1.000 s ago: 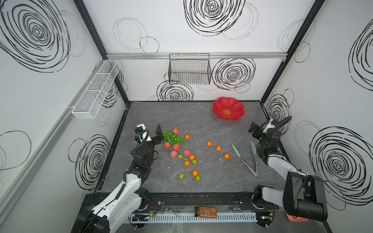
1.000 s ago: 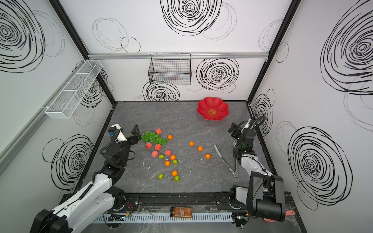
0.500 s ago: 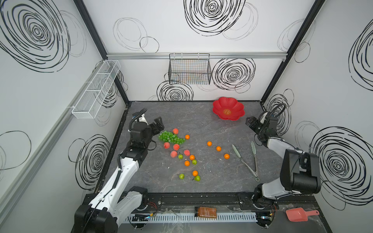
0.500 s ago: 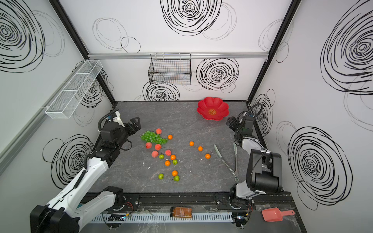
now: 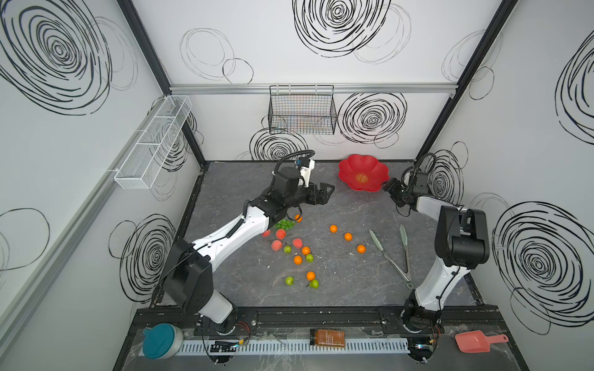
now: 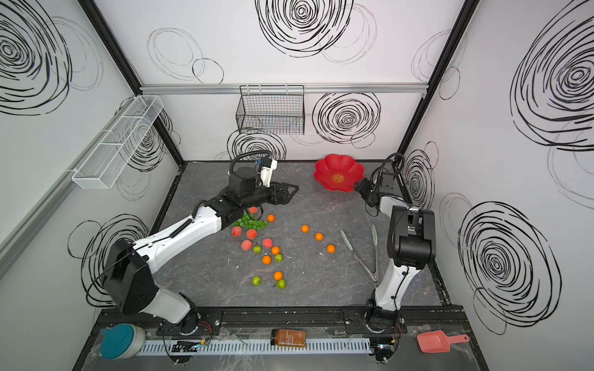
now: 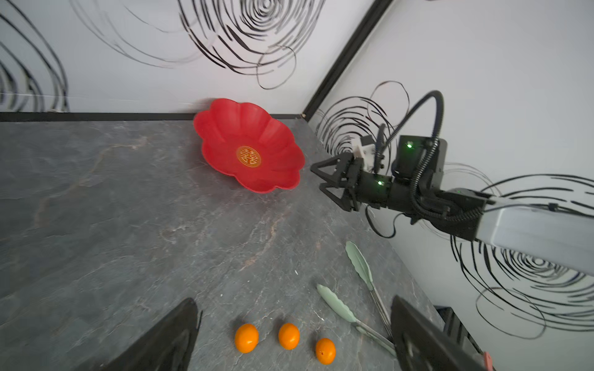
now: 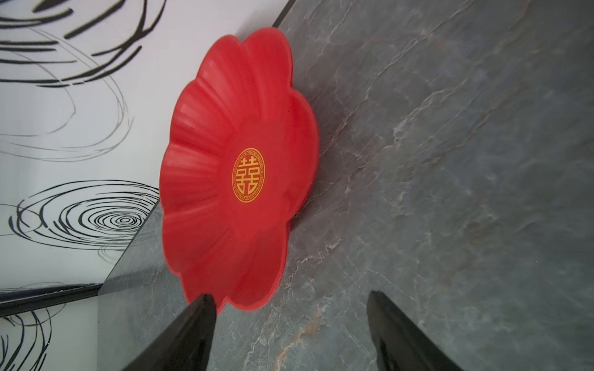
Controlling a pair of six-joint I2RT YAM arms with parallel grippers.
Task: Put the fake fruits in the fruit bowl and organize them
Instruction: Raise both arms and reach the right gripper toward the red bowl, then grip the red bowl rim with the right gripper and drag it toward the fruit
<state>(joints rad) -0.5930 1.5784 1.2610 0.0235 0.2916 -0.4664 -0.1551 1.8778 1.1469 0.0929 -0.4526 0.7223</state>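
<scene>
Red bowl [image 7: 225, 135], three oranges [image 7: 289, 336], tongs [image 7: 360, 266]

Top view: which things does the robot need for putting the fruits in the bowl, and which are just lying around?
For the job: fruit bowl, oranges, peaches, green apples, grapes.
Just lying about: tongs, wire basket, pink scoop, amber jar, teal-lidded tub.

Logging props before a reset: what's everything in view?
oranges: 7, orange, scattered mid-table
peaches: 5, pinkish-red, left of oranges
apples: 4, green, among oranges
grapes: 1 bunch, green, behind peaches
fruit bowl: 1, red, empty, back right
tongs: 1, pale green, table's right
wire basket: 1, black, back wall
mesh tray: 1, white, left wall
scoop: 1, pink, front ledge
jar: 1, amber, front ledge
tub: 1, teal lid, front ledge
left pincer: 1, black, open, mid-table
right pincer: 1, black, open, beside bowl
</scene>
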